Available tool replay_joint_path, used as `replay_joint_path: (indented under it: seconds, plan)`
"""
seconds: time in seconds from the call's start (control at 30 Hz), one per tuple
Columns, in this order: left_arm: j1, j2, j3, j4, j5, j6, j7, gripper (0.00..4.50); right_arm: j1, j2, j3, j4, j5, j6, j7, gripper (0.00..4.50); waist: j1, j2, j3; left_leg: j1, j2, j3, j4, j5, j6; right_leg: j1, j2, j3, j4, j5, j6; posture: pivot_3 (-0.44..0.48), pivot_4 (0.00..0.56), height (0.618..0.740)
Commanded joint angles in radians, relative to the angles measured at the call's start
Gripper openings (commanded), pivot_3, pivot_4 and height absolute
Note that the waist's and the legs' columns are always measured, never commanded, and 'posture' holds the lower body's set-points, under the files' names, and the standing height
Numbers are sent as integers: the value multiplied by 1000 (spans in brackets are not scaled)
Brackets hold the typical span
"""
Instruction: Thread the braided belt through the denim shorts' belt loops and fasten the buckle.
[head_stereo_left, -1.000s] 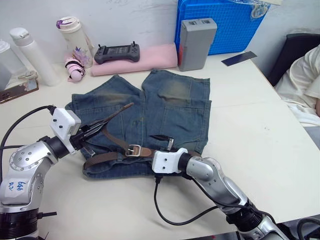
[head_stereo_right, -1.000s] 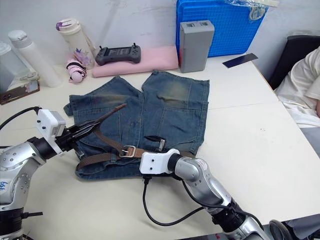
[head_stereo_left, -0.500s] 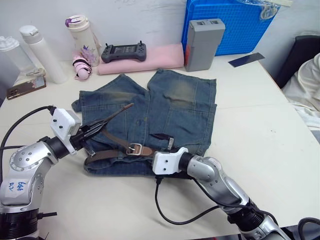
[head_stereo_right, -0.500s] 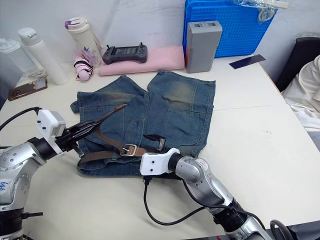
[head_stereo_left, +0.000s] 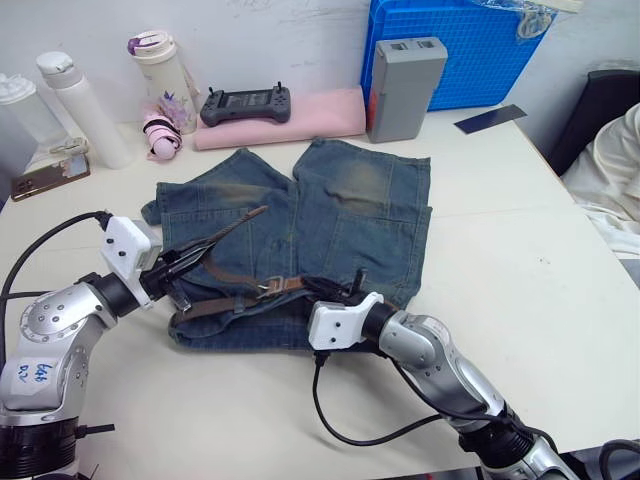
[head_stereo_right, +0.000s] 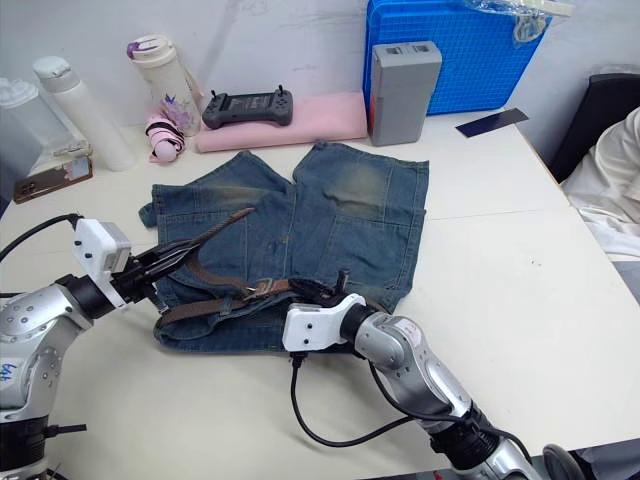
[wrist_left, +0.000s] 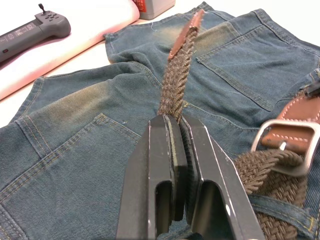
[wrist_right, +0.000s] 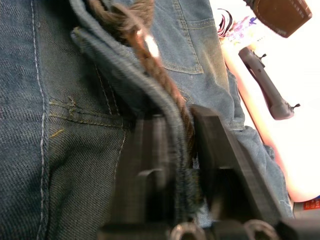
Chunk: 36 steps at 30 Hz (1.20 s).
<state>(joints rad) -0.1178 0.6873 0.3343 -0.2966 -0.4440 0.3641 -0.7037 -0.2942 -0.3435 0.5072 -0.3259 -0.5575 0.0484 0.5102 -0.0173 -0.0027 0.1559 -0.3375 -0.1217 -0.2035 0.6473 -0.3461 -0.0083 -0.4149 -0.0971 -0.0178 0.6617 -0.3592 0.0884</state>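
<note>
The faded denim shorts (head_stereo_left: 350, 210) lie flat on the white table, waistband towards me. The braided belt (wrist_left: 177, 80) runs along the waistband, and its tan tip (head_stereo_left: 255, 212) sticks up over the left leg. My left gripper (wrist_left: 172, 120) is shut on the woven strap a little below that tip. The silver buckle (wrist_left: 287, 124) lies tilted on the waistband, between the two grippers. My right gripper (wrist_right: 175, 117) is closed over the waistband's folded edge, with the belt (wrist_right: 150, 60) running along it. I can make out a belt loop over the belt near the buckle.
A pink folded cloth (head_stereo_left: 290, 115) with a black controller (head_stereo_left: 245, 103) lies behind the shorts. A grey box (head_stereo_left: 405, 75) and a blue crate (head_stereo_left: 460, 50) stand at the back right, bottles (head_stereo_left: 75, 110) at the back left. A person's sleeve (head_stereo_left: 615, 170) shows at the right edge.
My right gripper was open at the waistband and has closed on it. The buckle end has lifted and tilted. The left gripper still holds the strap in the same place.
</note>
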Motion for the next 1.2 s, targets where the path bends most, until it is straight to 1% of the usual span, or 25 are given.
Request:
replay_joint_path:
  seconds: [0.03,0.27,0.43,0.7,0.9,1.0,1.2]
  plan:
    - [-5,19,13,-3,-12,-12,-24,0,-5,6,-12,-39,-23,-5,-11,945,0,0,0,0,0,0,0,0,0,0,0,0,0,0,0,0,150,727]
    - [47,123,26,2,-30,-6,-179,0,-37,30,-68,-8,-29,67,-27,945,-1,0,0,1,1,3,0,-1,0,-1,1,2,0,0,0,0,150,727]
    - [52,180,11,16,-15,-14,-234,0,-42,46,-79,1,-24,92,-28,945,3,0,0,1,2,3,0,-1,1,-1,1,3,0,0,0,0,150,727]
    - [39,200,-6,58,19,-16,-241,0,-44,73,-81,-18,14,105,-21,945,1,0,0,1,2,6,-1,-2,2,-2,2,5,0,0,0,0,150,727]
    - [40,218,-16,98,52,-51,-265,0,-52,74,-16,-2,8,73,10,945,-9,0,0,0,2,7,-1,-2,2,-3,2,6,0,0,0,0,150,727]
    - [39,233,-19,117,63,-66,-288,0,-65,89,23,31,-11,113,41,945,-13,-1,0,1,3,10,-1,-3,2,-4,3,8,1,0,0,0,150,727]
    - [38,249,-17,129,62,-67,-317,0,-86,115,47,72,-15,210,98,945,-12,-1,0,0,5,11,0,-4,2,-5,5,10,1,1,0,0,150,727]
